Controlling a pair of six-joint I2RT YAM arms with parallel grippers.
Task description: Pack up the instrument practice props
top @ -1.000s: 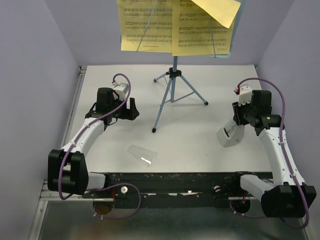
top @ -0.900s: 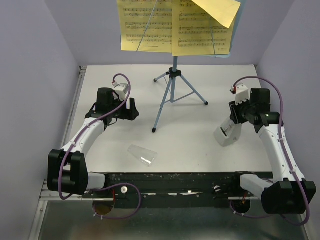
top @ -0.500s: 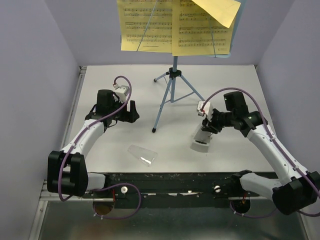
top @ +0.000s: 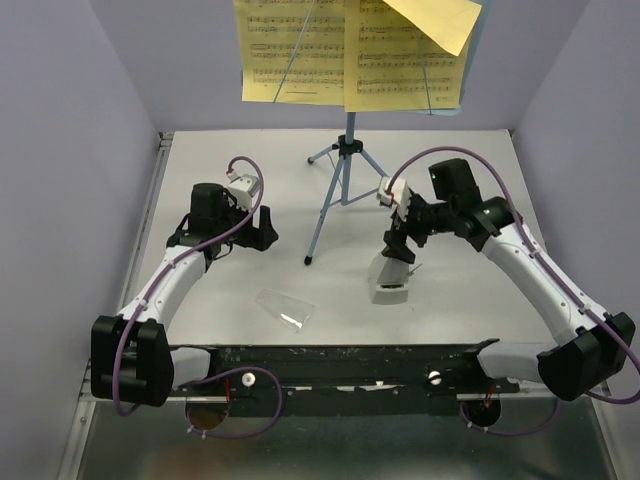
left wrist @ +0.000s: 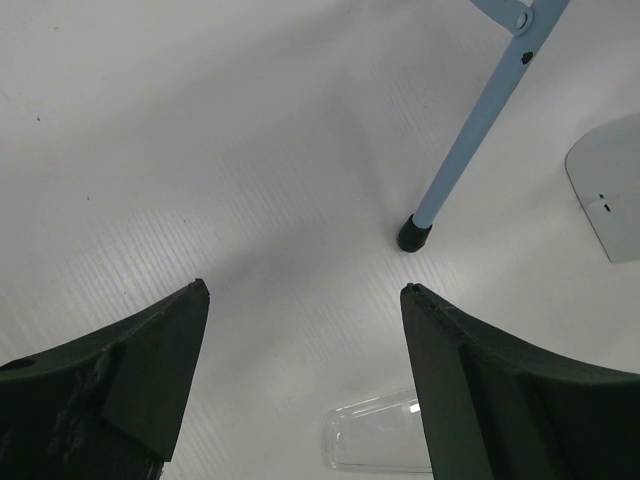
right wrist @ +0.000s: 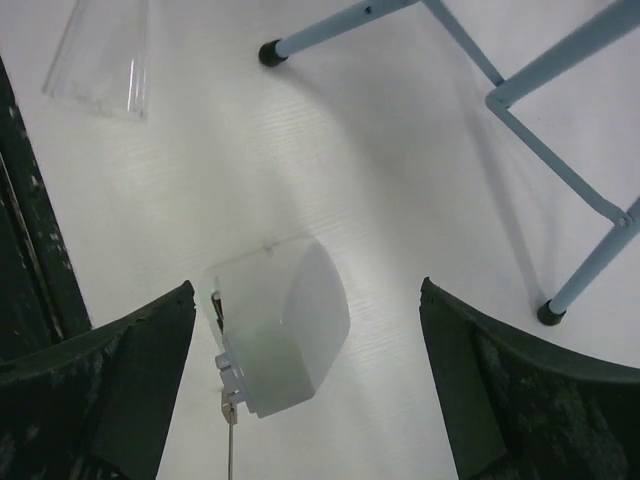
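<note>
- Table (top: pixel 200 170): white, finely ribbed, with a black rail (top: pixel 340 358) along its near edge.
- Walls (top: pixel 70 110): plain lavender, closing in the left, back and right sides.
- One light-blue stand (top: pixel 346 160) at the back middle, on three thin legs, all feet on the table.
- Three yellow pages (top: pixel 300 50) on its desk: two printed with music side by side, and one plain sheet slanted over the upper right.
- One white piece (top: pixel 388 280) on the table, right of the stand's front foot.
- One clear piece (top: pixel 284 307) near the rail, left of centre.
- Two arms.
- Left gripper (left wrist: pixel 305 290): jaws spread, nothing between them, over bare table left of the stand.
- Right gripper (right wrist: pixel 305 290): jaws spread wide above the white piece, touching it on neither side.
</note>
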